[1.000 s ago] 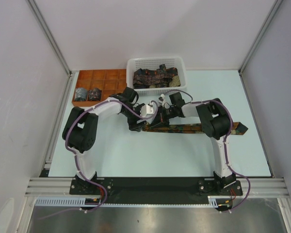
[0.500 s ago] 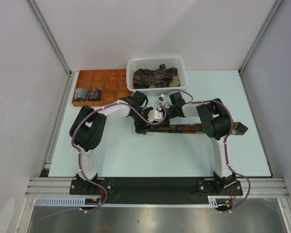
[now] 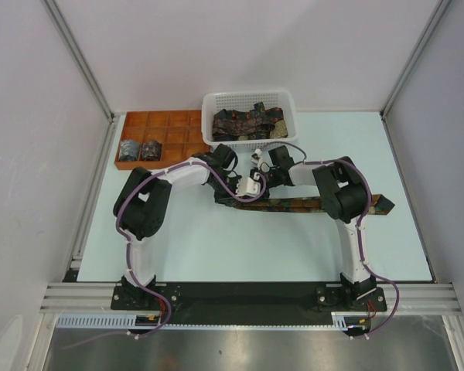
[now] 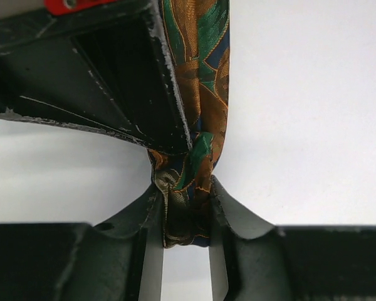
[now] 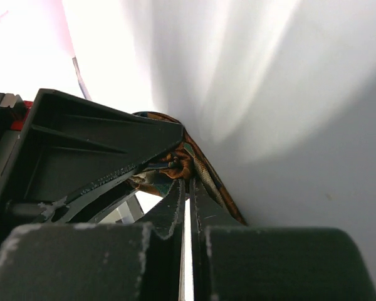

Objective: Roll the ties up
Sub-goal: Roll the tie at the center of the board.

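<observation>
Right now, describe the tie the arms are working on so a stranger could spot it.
On the pale table, in front of the white mesh basket, one dark orange-and-green necktie lies stretched. Unlike the ties heaped in that basket or the rolled ties in the orange tray, it alone lies flat.

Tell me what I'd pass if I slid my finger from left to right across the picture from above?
Orange compartment tray holding two rolled ties → white mesh basket full of loose ties → the wide pointed end of the flat tie lying on the table.
</observation>
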`<action>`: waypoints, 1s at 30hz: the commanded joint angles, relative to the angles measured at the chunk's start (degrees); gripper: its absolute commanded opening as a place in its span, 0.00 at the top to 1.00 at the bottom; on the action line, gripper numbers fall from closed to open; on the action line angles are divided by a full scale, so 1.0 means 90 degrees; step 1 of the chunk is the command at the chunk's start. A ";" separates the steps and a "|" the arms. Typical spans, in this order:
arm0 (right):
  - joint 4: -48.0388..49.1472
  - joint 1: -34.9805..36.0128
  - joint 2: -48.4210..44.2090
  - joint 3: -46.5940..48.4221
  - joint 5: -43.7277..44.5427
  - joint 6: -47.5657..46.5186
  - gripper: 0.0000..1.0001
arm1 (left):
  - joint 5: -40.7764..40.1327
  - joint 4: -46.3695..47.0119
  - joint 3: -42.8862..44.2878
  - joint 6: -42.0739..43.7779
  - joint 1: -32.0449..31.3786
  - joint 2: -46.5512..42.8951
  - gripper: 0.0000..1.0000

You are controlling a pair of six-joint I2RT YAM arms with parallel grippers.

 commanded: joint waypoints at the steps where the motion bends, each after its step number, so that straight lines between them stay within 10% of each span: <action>1: 0.0104 0.0203 0.0046 0.0411 0.0336 0.0096 1.00 | -0.0379 -0.0364 -0.0240 0.0561 0.0355 -0.0365 0.77; 3: 0.0143 0.0243 0.0065 0.0509 0.0297 0.0145 1.00 | -0.0399 -0.0414 -0.0455 0.0727 0.0365 -0.0550 0.78; 7: 0.0085 0.0311 0.0104 0.0509 0.0306 0.0087 1.00 | -0.0244 -0.0385 -0.0680 0.0661 0.0433 -0.0708 0.43; 13: -0.0217 0.0321 0.0222 0.0441 0.0501 -0.0196 1.00 | 0.0206 -0.0141 -0.0436 -0.0256 0.0755 -0.0747 0.32; 25: -0.0657 0.0341 0.0339 0.0451 0.0921 -0.0499 1.00 | 0.0978 0.0240 -0.0280 -0.0708 0.0756 -0.0669 0.33; 30: -0.0755 0.0350 0.0339 0.0470 0.1078 -0.0557 1.00 | 0.1104 0.0231 -0.0173 -0.0697 0.0668 -0.0669 0.56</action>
